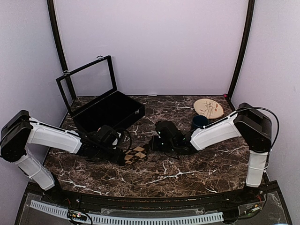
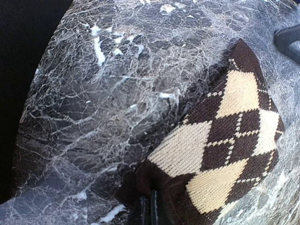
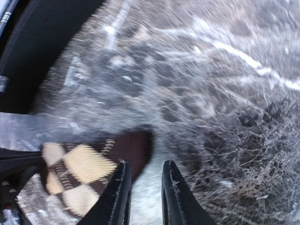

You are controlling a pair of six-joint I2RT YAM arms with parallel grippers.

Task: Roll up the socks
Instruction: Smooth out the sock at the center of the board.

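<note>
One sock [image 1: 136,153], black with tan argyle diamonds, lies bunched on the marble table [image 1: 178,173] between the two arms. In the left wrist view this sock [image 2: 225,140] fills the right half, and my left gripper [image 2: 152,208] is shut on its dark edge at the bottom of the frame. From above, the left gripper [image 1: 123,157] sits at the sock's left side. My right gripper [image 3: 146,171] stands open just right of the sock [image 3: 89,168], with the sock's dark end partly in view between its fingers. From above, the right gripper [image 1: 153,144] is at the sock's right end.
An open black case [image 1: 108,111] with its lid raised stands at the back left. A round tan plate [image 1: 208,108] and a dark blue mug [image 1: 199,122] are at the back right, behind the right arm.
</note>
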